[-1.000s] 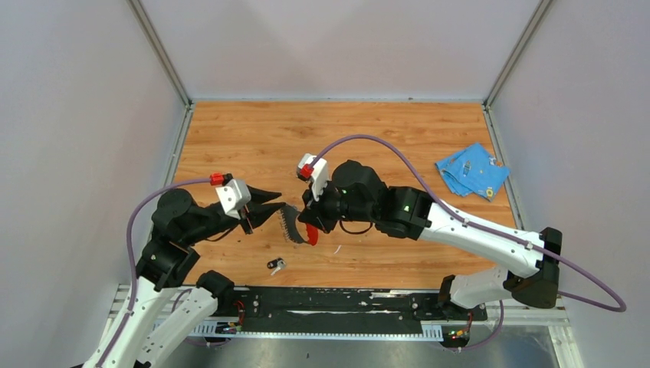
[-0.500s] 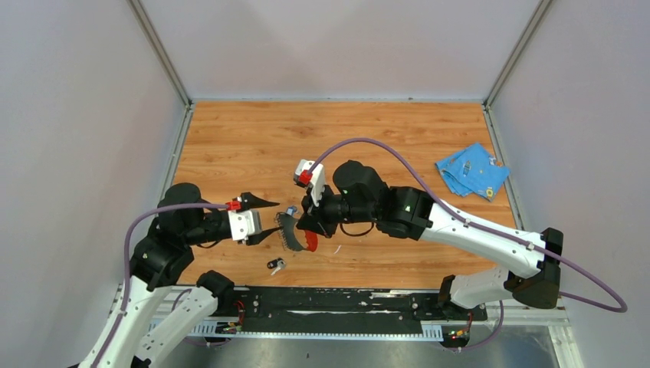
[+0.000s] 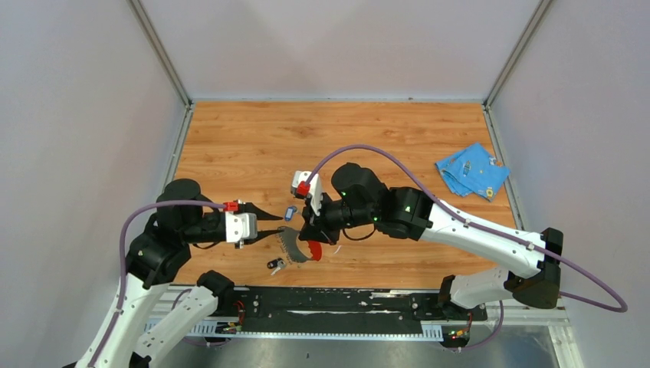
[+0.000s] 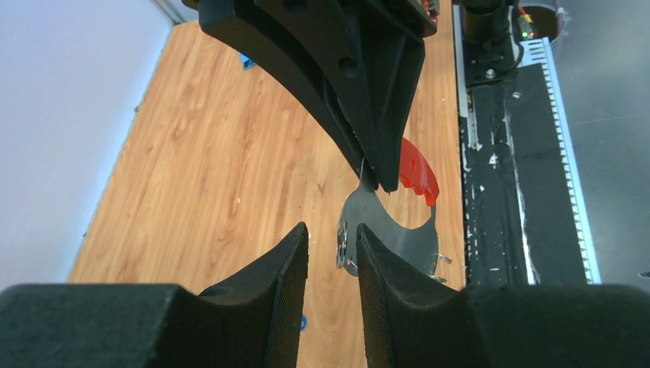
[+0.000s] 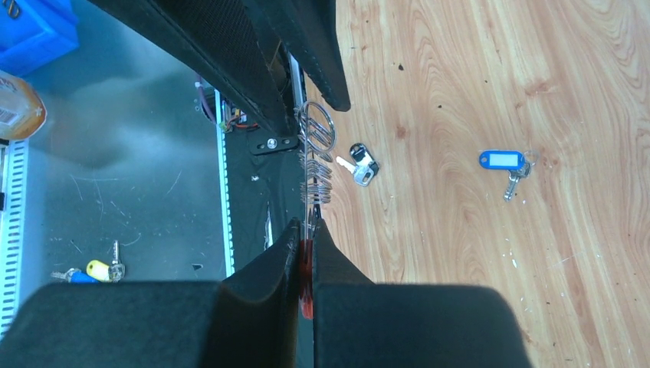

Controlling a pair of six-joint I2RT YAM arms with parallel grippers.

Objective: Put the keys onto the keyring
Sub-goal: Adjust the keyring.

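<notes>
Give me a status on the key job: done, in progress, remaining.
Done: the right gripper is shut on the keyring, holding it off the table with its metal ring toward the left gripper.
In hand: the left gripper is open and empty, its tips close to that ring.
Left: the real work. The blue key and the black key lie loose on the table, neither threaded.

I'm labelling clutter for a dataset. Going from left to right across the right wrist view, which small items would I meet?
yellow-tagged keys lying off the table → keyring → black key → blue key
</notes>
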